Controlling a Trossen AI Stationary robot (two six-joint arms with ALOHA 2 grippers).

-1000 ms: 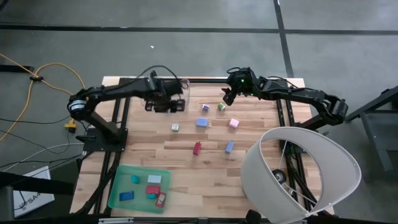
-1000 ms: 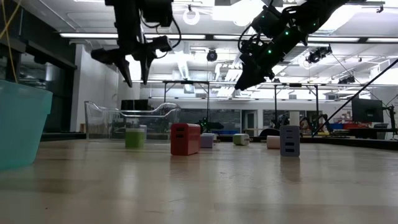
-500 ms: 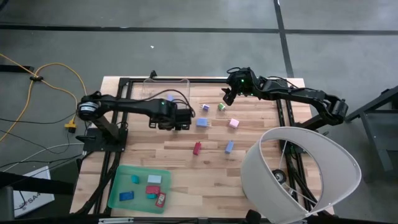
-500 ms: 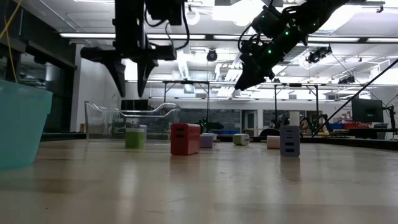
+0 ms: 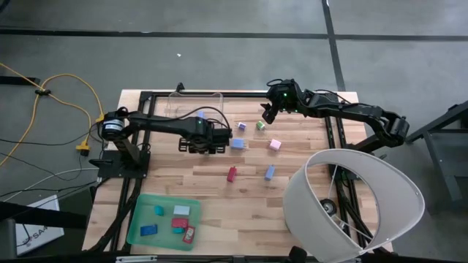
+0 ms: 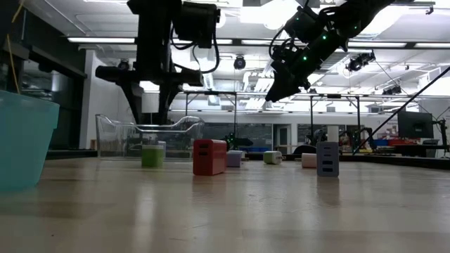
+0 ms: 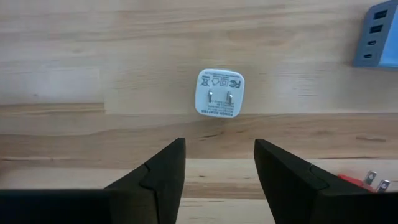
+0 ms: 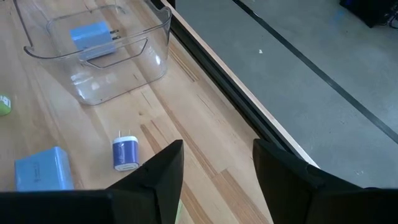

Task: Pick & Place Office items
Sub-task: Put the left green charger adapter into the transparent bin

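My left gripper [image 7: 217,171] hovering over white charger [image 7: 219,93] mid-table — fingers parted, holding nothing. Charger lying flat, prongs facing up, bare wood all round. Right gripper [image 8: 214,180] waiting near far edge — fingers apart, empty.

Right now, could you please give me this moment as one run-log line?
left hand: open, above small white two-prong plug block | right hand: open, raised near table's far edge | held: nothing

Flat green tray [image 5: 139,219] at table's near-left, clear plastic bin [image 5: 197,102] at far edge, yellow cable [image 5: 55,91] on floor
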